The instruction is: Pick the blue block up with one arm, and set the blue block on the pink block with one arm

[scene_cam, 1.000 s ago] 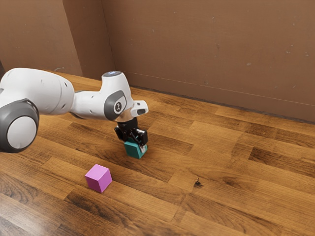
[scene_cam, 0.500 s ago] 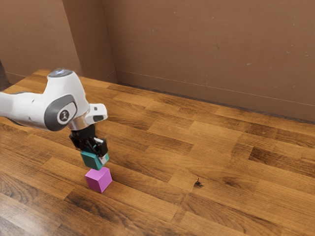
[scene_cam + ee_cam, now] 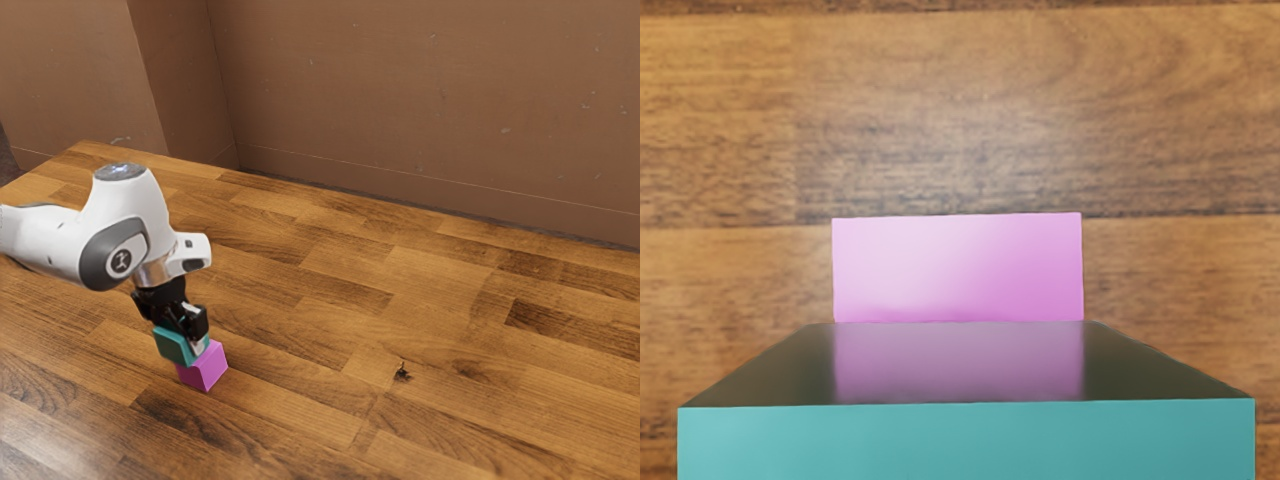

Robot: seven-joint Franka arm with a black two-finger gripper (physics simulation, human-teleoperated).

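The gripper [image 3: 176, 330] grasps the blue block [image 3: 176, 348] by its sides, leaving the underside free to seat on the pink block [image 3: 205, 372]. In the exterior view the blue block hangs low over the pink one, offset toward ten o'clock. Whether the two touch cannot be told.

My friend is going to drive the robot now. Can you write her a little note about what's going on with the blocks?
Gripper: shut on the blue block.
Blue block: held right over the pink block, a bit toward the exterior view's left of it. I cannot tell if they touch.
Done: the pick-up.
Left: probably seat it squarely on the pink block, open the gripper, then lift away.
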